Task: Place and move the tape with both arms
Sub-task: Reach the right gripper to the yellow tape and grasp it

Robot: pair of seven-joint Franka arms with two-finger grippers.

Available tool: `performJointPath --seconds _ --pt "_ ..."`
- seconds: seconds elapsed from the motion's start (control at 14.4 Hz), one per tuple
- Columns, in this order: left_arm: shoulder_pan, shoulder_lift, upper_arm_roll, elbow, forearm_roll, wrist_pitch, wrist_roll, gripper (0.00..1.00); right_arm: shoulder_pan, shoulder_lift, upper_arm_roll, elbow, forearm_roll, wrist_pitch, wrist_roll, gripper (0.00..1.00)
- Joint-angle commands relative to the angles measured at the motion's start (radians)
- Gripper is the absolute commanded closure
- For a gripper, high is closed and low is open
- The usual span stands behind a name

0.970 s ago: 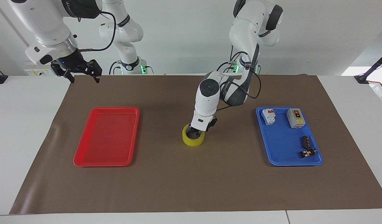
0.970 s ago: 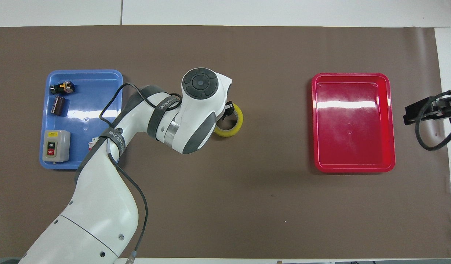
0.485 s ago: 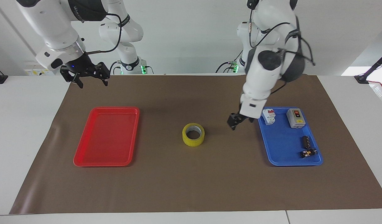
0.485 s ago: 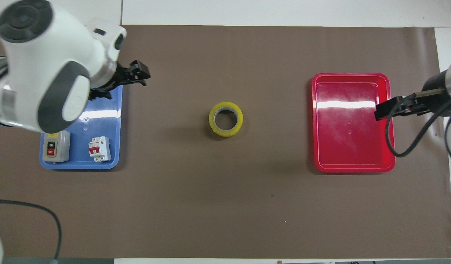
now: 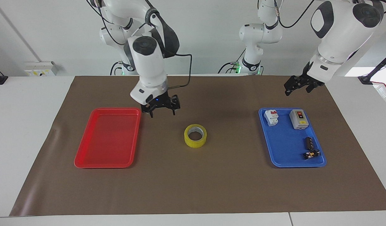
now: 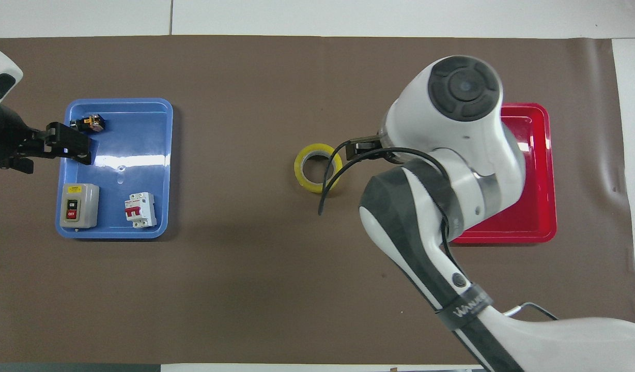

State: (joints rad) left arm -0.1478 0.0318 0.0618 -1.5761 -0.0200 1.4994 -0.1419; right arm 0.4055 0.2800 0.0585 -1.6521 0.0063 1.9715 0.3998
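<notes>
The yellow tape (image 5: 195,135) lies flat on the brown mat between the two trays, touched by nothing; it also shows in the overhead view (image 6: 318,168). My right gripper (image 5: 162,112) is open and empty, raised over the mat between the red tray and the tape. In the overhead view the right gripper (image 6: 361,150) is mostly hidden under its own arm, just beside the tape. My left gripper (image 5: 296,88) is open and empty, raised over the blue tray's edge at the left arm's end (image 6: 59,147).
The red tray (image 5: 108,138) is empty. The blue tray (image 5: 284,157) holds a grey switch box (image 5: 298,119), a white breaker (image 5: 271,117) and two small dark parts. The bases of my two arms stand at the robots' edge of the table.
My left gripper let go of the tape and drew back, rising over the blue tray. My right gripper swung in from the table's corner to the mat beside the tape. The tape stayed put.
</notes>
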Motion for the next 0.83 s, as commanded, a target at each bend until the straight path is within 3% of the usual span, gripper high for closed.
performJointPath --seconds 0.0,0.21,0.42,0.62,0.69,0.76 --pt "0.092 -0.052 -0.057 -0.036 -0.012 -0.016 0.083 0.0 0.074 0.166 -0.003 0.104 -0.087 0.052 0.126 0.0" --pt "0.171 -0.055 -0.151 -0.042 -0.017 -0.024 0.085 0.0 0.087 0.22 -0.003 0.081 -0.117 0.15 0.137 0.0" --pt "0.154 -0.09 -0.149 -0.09 -0.017 0.018 0.091 0.0 0.085 0.223 -0.002 -0.043 -0.131 0.309 0.018 0.0" --pt "0.136 -0.108 -0.148 -0.122 -0.017 0.058 0.091 0.0 0.085 0.228 -0.002 -0.078 -0.132 0.348 -0.059 0.0" --pt "0.123 -0.128 -0.148 -0.148 -0.017 0.077 0.09 0.0 0.081 0.229 -0.002 -0.078 -0.132 0.349 -0.087 0.2" --pt "0.114 -0.142 -0.148 -0.177 -0.017 0.102 0.091 0.0 0.079 0.231 -0.002 -0.077 -0.131 0.351 -0.12 0.68"
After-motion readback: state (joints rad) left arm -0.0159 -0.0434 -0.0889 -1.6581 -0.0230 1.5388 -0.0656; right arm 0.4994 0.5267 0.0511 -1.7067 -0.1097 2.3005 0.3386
